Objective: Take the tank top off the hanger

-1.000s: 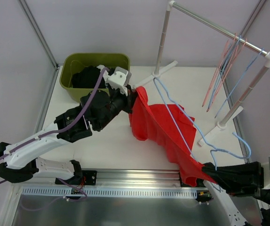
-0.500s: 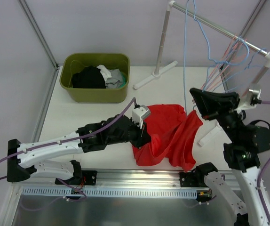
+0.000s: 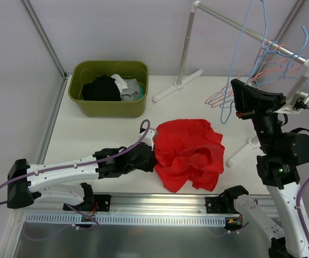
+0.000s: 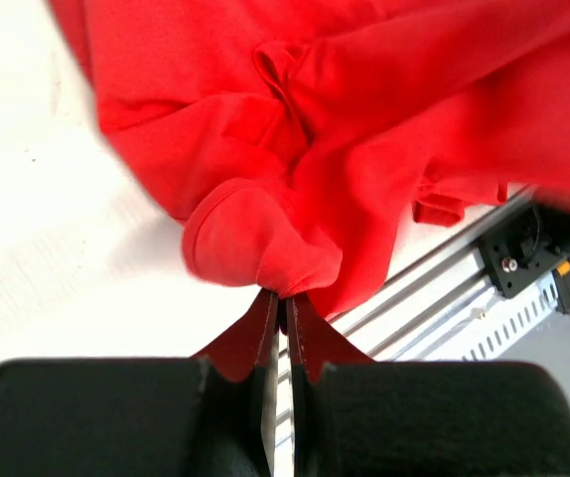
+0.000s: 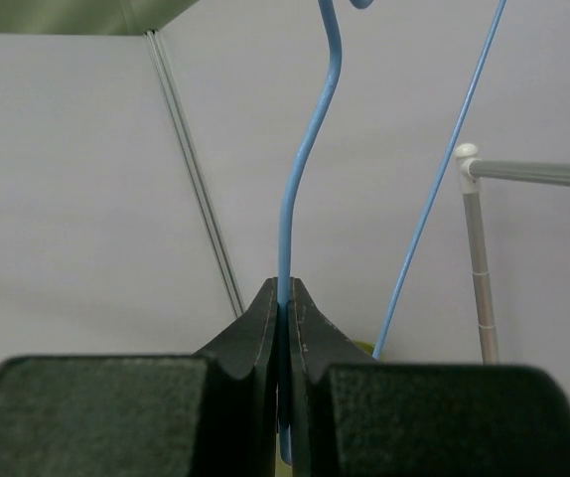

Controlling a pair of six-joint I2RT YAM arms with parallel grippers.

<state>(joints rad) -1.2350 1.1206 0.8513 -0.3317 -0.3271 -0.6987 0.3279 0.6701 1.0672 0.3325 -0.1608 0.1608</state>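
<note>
The tank top lies crumpled at lower centre of the top view, on the white table and clear of the hanger. Its near hem comes close to the table's front edge, just above the rail.

The left gripper lies low at the cloth's left edge. In the wrist view its jaws are closed to a slit with a fold of red fabric pinched between them.

The right gripper is raised at the right of the frame, clamped tight on the blue hanger wire. The wire runs up past the rack to the top of the picture, and other pink and blue hangers crowd the rod at upper right.

Bare table shows between the tank top and the green bin at upper left, and along the left edge beside the left arm. One rack foot sits near the cloth's right side. Grey walls with metal posts close in the back and both sides.
</note>
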